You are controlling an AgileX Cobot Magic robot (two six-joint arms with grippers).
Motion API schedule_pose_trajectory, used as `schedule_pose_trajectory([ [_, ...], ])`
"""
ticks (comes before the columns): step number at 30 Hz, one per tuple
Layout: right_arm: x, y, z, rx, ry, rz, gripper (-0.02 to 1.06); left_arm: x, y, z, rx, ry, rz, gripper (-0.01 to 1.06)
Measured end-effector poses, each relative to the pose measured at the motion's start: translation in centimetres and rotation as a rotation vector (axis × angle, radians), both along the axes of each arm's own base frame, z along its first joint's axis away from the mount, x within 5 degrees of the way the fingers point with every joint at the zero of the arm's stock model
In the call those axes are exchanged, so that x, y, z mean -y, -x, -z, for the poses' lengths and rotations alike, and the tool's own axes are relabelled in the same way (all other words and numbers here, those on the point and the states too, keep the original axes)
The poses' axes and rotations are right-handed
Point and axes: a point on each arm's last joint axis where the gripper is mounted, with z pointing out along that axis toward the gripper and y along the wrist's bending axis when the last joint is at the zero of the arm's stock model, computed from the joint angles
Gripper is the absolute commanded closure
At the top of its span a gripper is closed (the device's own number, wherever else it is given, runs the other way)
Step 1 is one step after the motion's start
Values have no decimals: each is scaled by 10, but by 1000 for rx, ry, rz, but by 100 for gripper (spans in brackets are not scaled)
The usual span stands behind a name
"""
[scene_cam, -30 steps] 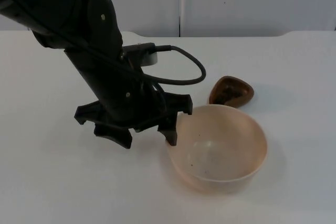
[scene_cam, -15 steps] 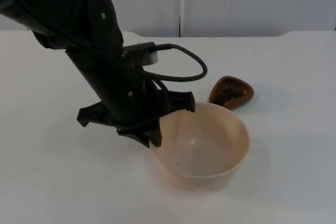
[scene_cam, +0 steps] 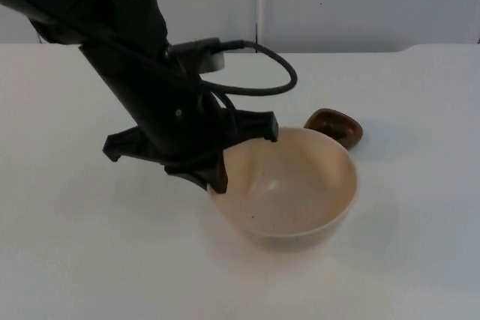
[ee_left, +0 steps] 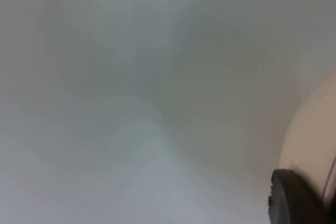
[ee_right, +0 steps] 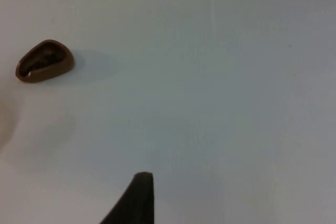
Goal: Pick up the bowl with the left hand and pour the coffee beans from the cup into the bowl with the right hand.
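**Bowl held at its rim by the left hand**

Parts of this are hard to see. In the top view the bowl covers the near side of the cup, so just the far part of the brown cup peeks out behind the rim. Something dark lies inside the cup, but I cannot tell what it is. A few tiny dark specks sit on the inside of the bowl. The left arm's upper part is cut off by the picture edge.

The left hand is clamped on the bowl at the rim on the side nearest the arm. Both fingers are shut together on the rim at the bowl's left side. The bowl is tipped, with its open side turned up and a bit toward the camera. A soft shadow lies under it on the white desk, so it looks lifted, but I cannot be sure.

The left wrist view is a grey blur, with a black fingertip pressed next to the pale bowl wall.

The right wrist view gives the whole cup, lying on the desk with its mouth showing. The right hand waits well away from it. One black fingertip shows, and I cannot tell how far that hand is open.
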Motion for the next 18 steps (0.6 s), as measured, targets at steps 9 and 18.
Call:
schedule_pose_trajectory([
  [9,0,0,0,0,0,0,-1,-23,-7,-26,46,7,-29,105],
  [18,0,0,0,0,0,0,-1,-30,-8,-27,32,-6,-29,105],
])
